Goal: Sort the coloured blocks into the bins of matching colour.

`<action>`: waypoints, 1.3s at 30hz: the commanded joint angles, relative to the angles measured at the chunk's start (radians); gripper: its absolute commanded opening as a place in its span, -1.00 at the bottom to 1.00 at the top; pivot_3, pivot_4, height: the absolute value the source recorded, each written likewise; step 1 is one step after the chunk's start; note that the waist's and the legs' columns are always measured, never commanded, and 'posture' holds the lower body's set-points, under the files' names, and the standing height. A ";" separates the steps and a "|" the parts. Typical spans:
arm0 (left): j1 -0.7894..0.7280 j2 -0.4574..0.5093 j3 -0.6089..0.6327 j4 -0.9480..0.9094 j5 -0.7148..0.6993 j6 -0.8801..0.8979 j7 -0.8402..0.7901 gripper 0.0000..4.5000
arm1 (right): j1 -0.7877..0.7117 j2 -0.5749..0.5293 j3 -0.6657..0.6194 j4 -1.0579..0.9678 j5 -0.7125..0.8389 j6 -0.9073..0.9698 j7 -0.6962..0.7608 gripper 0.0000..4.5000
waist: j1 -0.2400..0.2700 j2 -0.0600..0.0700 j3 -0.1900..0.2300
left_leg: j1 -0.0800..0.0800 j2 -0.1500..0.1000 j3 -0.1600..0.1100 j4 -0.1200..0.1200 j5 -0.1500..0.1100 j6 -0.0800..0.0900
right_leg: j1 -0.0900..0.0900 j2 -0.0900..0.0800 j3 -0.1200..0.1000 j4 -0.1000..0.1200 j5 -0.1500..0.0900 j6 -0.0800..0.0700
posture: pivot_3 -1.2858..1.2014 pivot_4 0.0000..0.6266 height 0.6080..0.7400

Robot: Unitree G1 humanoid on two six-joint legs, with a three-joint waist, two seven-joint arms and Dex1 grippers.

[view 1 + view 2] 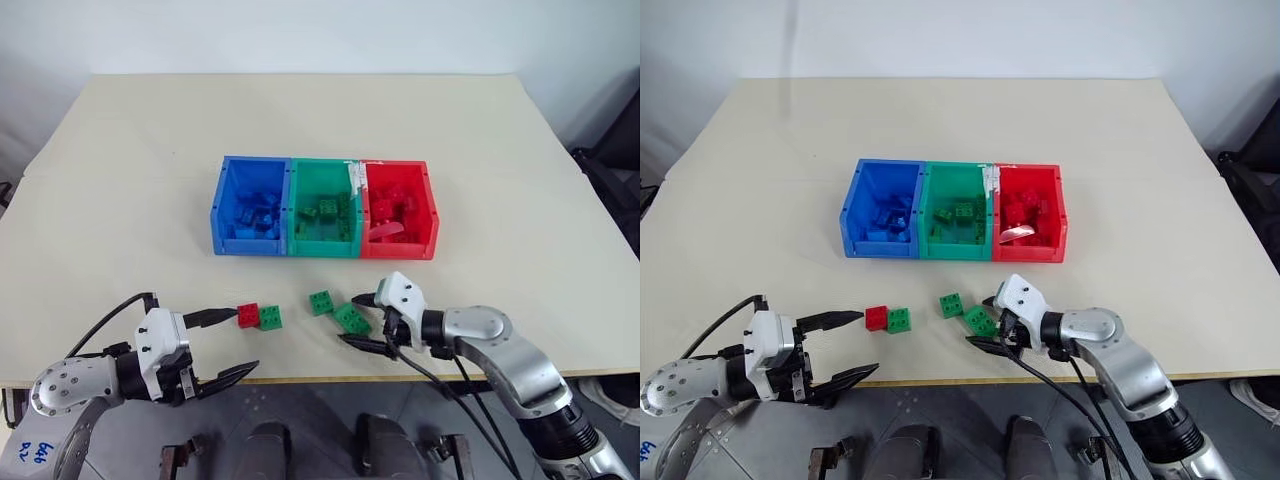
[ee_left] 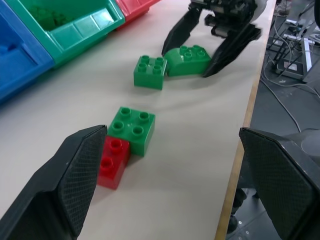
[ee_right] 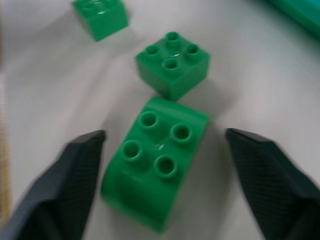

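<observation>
Mostly done by the look of it. Plenty of bricks already piled inside the blue bin (image 1: pixel 227 205), green bin (image 1: pixel 297 205) and red bin (image 1: pixel 428 210), joined in a row mid-frame on the table (image 1: pixel 130 160). Four bricks left out on the table, all low in the frame near the front edge: a red brick (image 1: pixel 248 315) touching a square green brick (image 1: pixel 270 318) left of centre, then another square green brick (image 1: pixel 321 302) and a rounded green brick (image 1: pixel 351 318) just right of centre, nearly touching each other.

Right gripper (image 1: pixel 366 320) straddling that rounded green brick, fingers spread either side with gaps showing, so not pinching yet. Probably the next one headed for the green bin. Left gripper (image 1: pixel 228 343) spread wide at lower left, holding nothing, pointed toward the red/green pair.

Hard to count what's inside the bins, just jumbles of same-coloured studs. Something pale lying in the red bin, can't tell what. Bin walls hide the near floor.
</observation>
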 commanded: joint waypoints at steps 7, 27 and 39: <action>-0.051 -0.003 0.001 -0.020 -0.056 -0.006 -0.020 1.00 | -0.042 -0.063 -0.037 0.085 -0.017 -0.085 0.055 -0.34 | 0.001 0.000 0.000 | 0.000 0.000 0.000 0.000 0.000 0.000 | 0.000 0.000 0.000 0.000 0.000 0.000 | 0.03 -0.52 1.00; 0.101 -0.133 0.266 -0.014 -0.074 -0.041 0.142 1.00 | -0.701 0.280 -0.147 0.736 -0.015 -0.278 -0.054 0.09 | -0.026 0.000 0.000 | -0.001 0.001 0.001 -0.001 0.000 -0.001 | -0.003 0.000 -0.001 0.002 -0.001 -0.003 | 0.03 -0.52 1.00; -0.032 -0.083 0.105 0.008 -0.050 -0.009 0.096 1.00 | -0.393 0.006 -0.280 0.572 0.136 -0.578 0.458 0.99 | -0.007 0.000 0.000 | -0.001 0.001 0.001 -0.001 -0.001 0.000 | -0.002 0.000 -0.002 0.001 -0.001 -0.003 | 0.03 -0.52 1.00</action>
